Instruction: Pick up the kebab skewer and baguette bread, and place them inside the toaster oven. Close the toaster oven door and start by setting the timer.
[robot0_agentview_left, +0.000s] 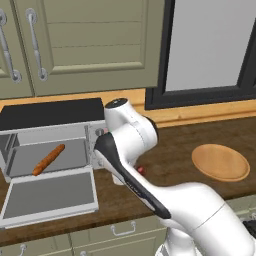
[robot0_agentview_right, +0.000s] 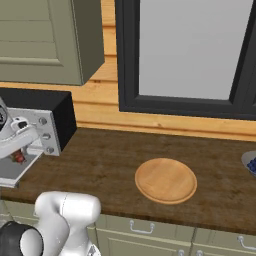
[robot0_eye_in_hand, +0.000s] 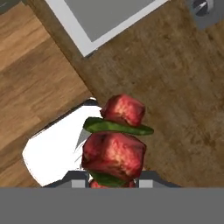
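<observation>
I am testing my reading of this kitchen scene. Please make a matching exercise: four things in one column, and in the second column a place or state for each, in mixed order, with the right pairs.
Things:
1. baguette bread
2. kebab skewer
3. toaster oven door
4. round wooden plate

Place or state:
A. folded down open
B. bare, on the counter under the window
C. lying inside the toaster oven
D. held in the gripper, above the counter

Pairs: 1-C, 2-D, 3-A, 4-B

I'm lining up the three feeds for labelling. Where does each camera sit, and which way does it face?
Left base view: behind-left, facing the open toaster oven with the baguette bread inside; arm crosses.
Right base view: behind-right, facing the counter; arm at left.
Hand view: looks along the claw, shut on the kebab skewer.
Both base views share the wooden plate.
</observation>
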